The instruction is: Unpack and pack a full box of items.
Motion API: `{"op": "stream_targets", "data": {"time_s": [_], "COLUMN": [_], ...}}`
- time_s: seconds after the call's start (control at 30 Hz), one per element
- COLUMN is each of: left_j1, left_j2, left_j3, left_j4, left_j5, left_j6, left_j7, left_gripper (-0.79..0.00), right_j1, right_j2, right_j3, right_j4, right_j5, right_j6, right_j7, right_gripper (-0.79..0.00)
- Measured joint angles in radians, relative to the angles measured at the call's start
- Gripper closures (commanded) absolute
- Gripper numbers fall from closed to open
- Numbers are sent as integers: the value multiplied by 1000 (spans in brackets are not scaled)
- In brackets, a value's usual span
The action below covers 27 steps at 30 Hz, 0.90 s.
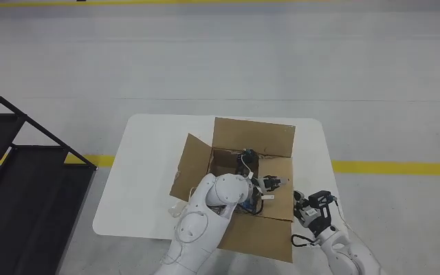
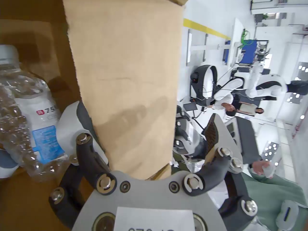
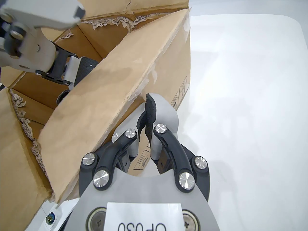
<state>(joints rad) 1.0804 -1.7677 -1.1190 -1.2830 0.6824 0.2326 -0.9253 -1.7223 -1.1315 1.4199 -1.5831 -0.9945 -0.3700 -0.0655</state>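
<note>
1. Task object: the open brown corrugated cardboard box (image 1: 254, 134) stands on the white round-cornered table (image 1: 151, 172), with its flaps raised or splayed outward.
2. Contents seen: a clear, crinkled plastic water bottle (image 2: 26, 111) with a white-and-blue label lies inside the box against the wall near my left arm. I cannot tell what else is inside the box.
3. Left gripper (image 2: 144, 126): open wide. It is reached into the box and straddles the brown side flap (image 2: 125, 73), one finger inside the box and one outside. The flap is not clamped.
4. Right gripper (image 3: 147, 114): closed on nothing, pads together. It hangs outside the box, just beside its side wall and over bare table.
5. Handling, bottle: I judge it light and thin-walled. The body will likely dent and slip under pressure. The labelled middle band is the soundest hold, gripped across its width. I cannot tell whether it holds liquid.
6. Handling, flap: stiff board that hinges at its crease. The edges are torn and ragged, so it may catch a finger or an item on the way out.
7. Finding: unpacking appears to be at an early stage. The flap between my left fingers is beside the bottle, not in front of it.
</note>
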Motion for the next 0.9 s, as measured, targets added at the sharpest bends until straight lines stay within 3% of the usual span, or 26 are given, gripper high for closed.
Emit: {"op": "stream_targets", "data": {"time_s": [0.43,0.7,0.77,0.8,0.83,0.87,0.9], "left_j1": [-19,-110,-142,-156,-173,-185,-197], "left_j2": [4,-21,-32,-37,-43,-47,-52], "left_j3": [51,206,259,280,305,322,337], "left_j4": [-148,-60,-21,-4,20,38,56], "left_j5": [-105,-120,-108,-104,-98,-94,-90], "left_j6": [29,-10,-15,-19,-22,-22,-21], "left_j7": [-19,16,35,42,53,60,65], "left_gripper": [-785,-785,-785,-785,-785,-785,-785], "right_j1": [-20,-129,-166,-181,-200,-213,-225], "right_j2": [1,10,11,11,11,10,9], "right_j3": [30,176,223,241,265,280,294], "right_j4": [-38,-108,-119,-121,-122,-121,-120], "right_j5": [5,69,111,135,173,207,244], "right_j6": [3,61,69,69,67,62,54], "right_j7": [-20,-74,-87,-91,-94,-94,-91], "right_gripper": [0,-25,-105,-256,-351,-597,-693]}}
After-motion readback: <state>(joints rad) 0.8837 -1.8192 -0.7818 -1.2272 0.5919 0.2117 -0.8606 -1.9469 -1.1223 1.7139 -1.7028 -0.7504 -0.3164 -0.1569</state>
